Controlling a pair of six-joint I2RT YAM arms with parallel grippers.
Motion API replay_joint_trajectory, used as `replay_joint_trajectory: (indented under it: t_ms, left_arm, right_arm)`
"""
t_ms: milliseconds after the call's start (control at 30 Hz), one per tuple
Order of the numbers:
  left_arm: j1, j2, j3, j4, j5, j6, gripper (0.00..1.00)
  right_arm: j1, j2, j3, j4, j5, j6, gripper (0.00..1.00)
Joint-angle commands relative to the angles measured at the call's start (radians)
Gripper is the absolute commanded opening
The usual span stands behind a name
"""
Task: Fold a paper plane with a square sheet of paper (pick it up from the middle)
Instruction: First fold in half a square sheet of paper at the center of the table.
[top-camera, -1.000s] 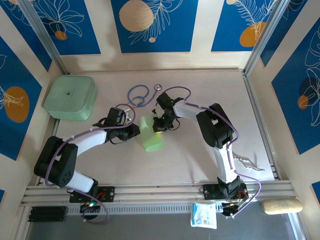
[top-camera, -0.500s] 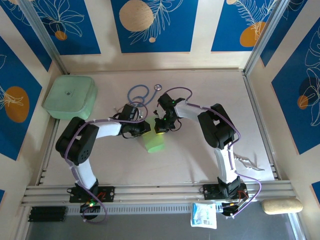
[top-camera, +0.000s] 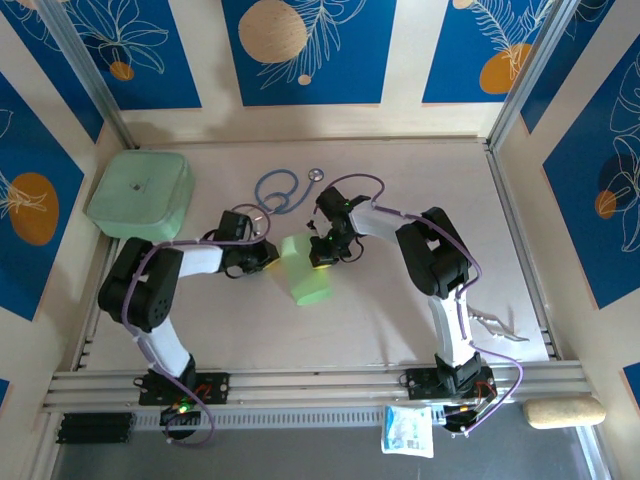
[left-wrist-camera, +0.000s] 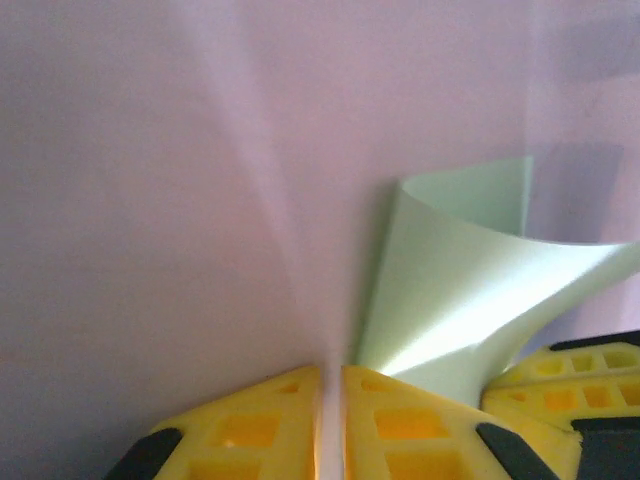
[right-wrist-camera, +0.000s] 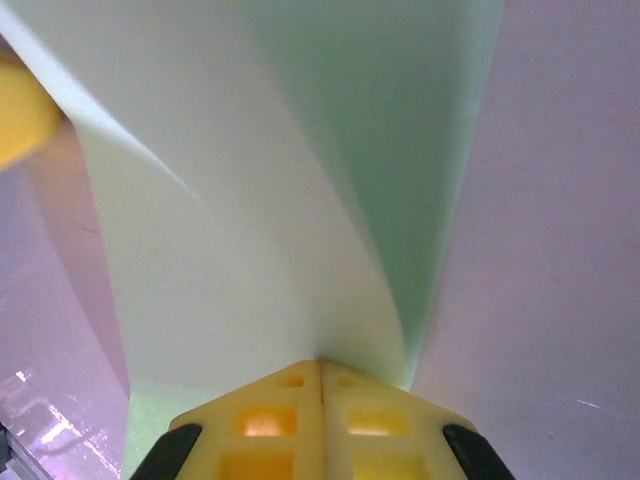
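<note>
Two end effectors meet at a folded, pale green sheet of paper (top-camera: 306, 274) lying in the middle of the desk (top-camera: 380, 320). The right end effector (right-wrist-camera: 320, 385), fingers pressed together, pinches the sheet at its right edge, and the paper curls up from the grip. The left end effector (left-wrist-camera: 331, 400) sits just beside the sheet's left edge, fingers nearly together with a thin slit between them; whether it pinches the paper cannot be told. A blue stethoscope (top-camera: 280, 188) lies just behind, and a mint-green box (top-camera: 140, 193) sits at far left.

The top camera looked down from high above the green paper (top-camera: 305, 272), taking in the whole desk (top-camera: 400, 320). Both wrist cameras sat low, very near that paper, facing it from its left and right; all three shared it.
</note>
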Motion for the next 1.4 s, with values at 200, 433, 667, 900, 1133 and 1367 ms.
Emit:
replay_joint_trajectory:
  t_ms: [200, 433, 667, 900, 1133, 1367]
  left_arm:
    - [-0.073, -0.056, 0.004, 0.112, 0.097, -0.001, 0.15]
    - [-0.102, 0.096, 0.108, 0.156, 0.116, -0.048, 0.16]
    - [-0.058, 0.149, 0.159, -0.028, -0.009, -0.016, 0.15]
    - [0.014, 0.148, 0.126, -0.1, -0.097, 0.092, 0.13]
    - [0.044, 0.07, 0.148, -0.108, -0.021, 0.152, 0.14]
    - [-0.039, 0.007, 0.154, -0.039, 0.056, 0.102, 0.14]
  right_arm:
    - [-0.023, 0.108, -0.067, -0.17, 0.222, -0.021, 0.0]
    - [-0.026, 0.112, -0.067, -0.169, 0.211, -0.021, 0.0]
    - [-0.028, 0.114, -0.067, -0.173, 0.22, -0.028, 0.0]
    - [-0.028, 0.111, -0.058, -0.182, 0.23, -0.025, 0.0]
    - [-0.031, 0.107, -0.057, -0.182, 0.234, -0.024, 0.0]
    - [-0.031, 0.112, -0.056, -0.182, 0.229, -0.022, 0.0]
